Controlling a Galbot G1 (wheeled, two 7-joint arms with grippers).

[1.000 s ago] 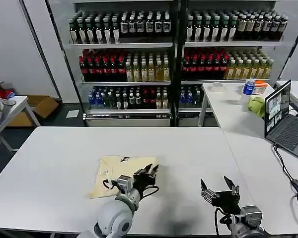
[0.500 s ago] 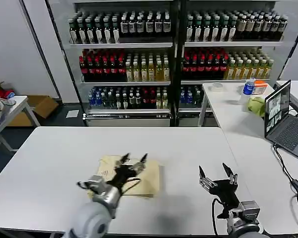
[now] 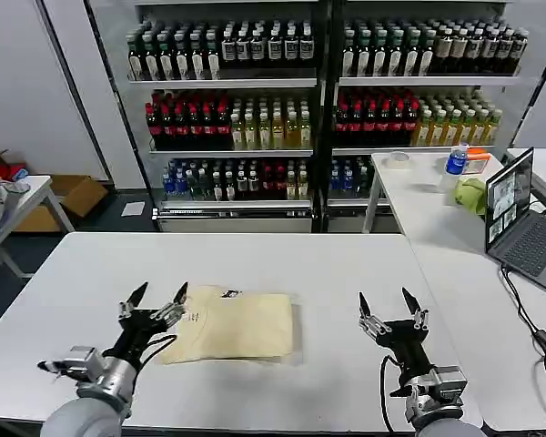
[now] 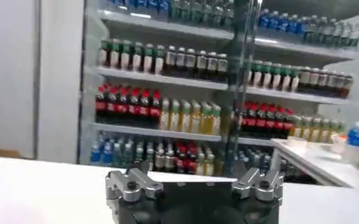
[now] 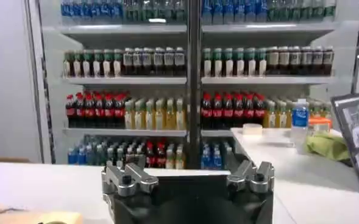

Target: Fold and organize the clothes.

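The clothes are one cream T-shirt [image 3: 237,324], lying folded into a flat rectangle on the white table [image 3: 346,264], neck label on top at the left end. My left gripper [image 3: 162,293] hovers open just past the shirt's left edge, fingers spread and pointing away from me, holding nothing. Open and empty too, my right gripper [image 3: 383,304] stands over bare table to the right of the shirt, a hand's width from it. A corner of the shirt [image 5: 30,217] shows in the right wrist view. Both wrist views look over spread jaws toward the shelves.
Drink shelves [image 3: 309,100] stand behind the table. A side table [image 3: 419,196] on the right carries a laptop [image 3: 519,218], a lime-green cloth lump [image 3: 473,194], a bottle [image 3: 455,162] and a cable [image 3: 528,323]. Another table [image 3: 9,214] is at far left.
My left gripper has swung left, from over the shirt's right half to just beyond its left edge, uncovering the folded shirt. The right gripper has shifted slightly left and away from me.
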